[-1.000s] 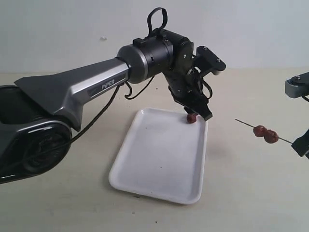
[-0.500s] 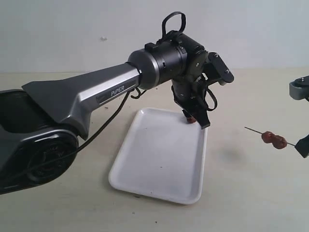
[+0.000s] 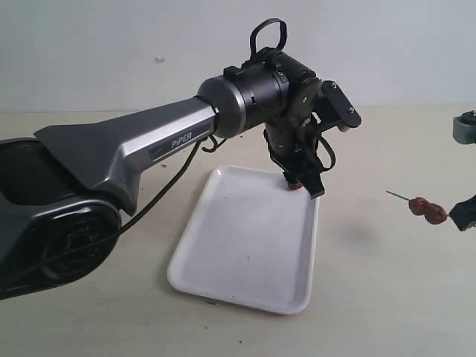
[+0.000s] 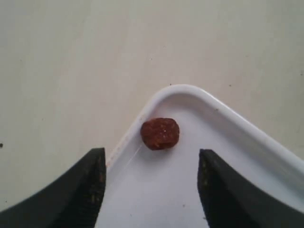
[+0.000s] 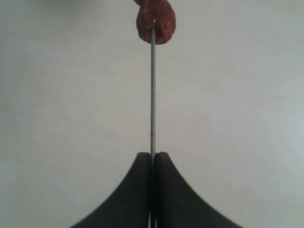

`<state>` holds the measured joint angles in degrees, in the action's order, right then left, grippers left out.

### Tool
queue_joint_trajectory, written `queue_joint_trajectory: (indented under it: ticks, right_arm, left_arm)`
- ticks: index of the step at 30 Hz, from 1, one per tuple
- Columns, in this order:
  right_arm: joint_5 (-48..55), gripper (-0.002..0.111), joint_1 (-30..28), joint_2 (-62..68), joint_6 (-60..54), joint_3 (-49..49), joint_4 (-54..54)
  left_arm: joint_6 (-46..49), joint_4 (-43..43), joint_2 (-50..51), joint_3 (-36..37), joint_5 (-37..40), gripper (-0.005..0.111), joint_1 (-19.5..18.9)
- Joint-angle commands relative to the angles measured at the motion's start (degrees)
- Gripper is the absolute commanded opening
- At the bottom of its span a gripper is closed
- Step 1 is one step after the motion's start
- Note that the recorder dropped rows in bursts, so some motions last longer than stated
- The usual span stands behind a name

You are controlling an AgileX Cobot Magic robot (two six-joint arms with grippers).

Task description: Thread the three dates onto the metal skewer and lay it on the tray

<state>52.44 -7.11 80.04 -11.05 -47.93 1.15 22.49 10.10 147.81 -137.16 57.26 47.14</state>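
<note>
Left claw (image 4: 151, 164) spread wide, empty, over third date (image 4: 160, 134) in tray (image 4: 228, 123) corner for pickup; right claw (image 5: 152, 159) clamps skewer (image 5: 152, 95) ready.

Tray (image 3: 245, 253) sits mid-table (image 3: 387, 297). One date (image 4: 160, 134) lies in its far right corner, below the left gripper (image 4: 152, 159), between the spread fingers. Right of the tray, apart from it, the right gripper (image 5: 152, 156) clamps the skewer (image 3: 401, 198); two dates (image 3: 428, 209) sit on it a short way from the gripper.

Tally: two threaded dates (image 3: 427, 209) plus one loose date (image 4: 160, 134), three total. One skewer (image 5: 152, 95). One tray (image 3: 245, 245). Two robot arms: left arm (image 3: 149, 141), right arm (image 3: 465, 128).
</note>
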Motion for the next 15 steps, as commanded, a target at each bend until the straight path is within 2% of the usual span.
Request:
queue_joint_trajectory:
  ticks: [1,7,15]
  right_arm:
    - [-5.0,0.000,-0.3,-3.7,2.5,3.3,0.2]
    - [-6.2,0.000,-0.3,-5.2,3.7,7.2,0.0]
    - [-6.1,0.000,-0.3,-10.0,3.8,7.5,0.0]
  left_arm:
    - [-0.4,-0.4,-0.2,-0.3,-0.2,0.057,0.2]
    - [-0.4,-0.4,-0.2,-0.3,-0.2,0.057,0.2]
    - [-0.4,-0.4,-0.2,-0.3,-0.2,0.057,0.2]
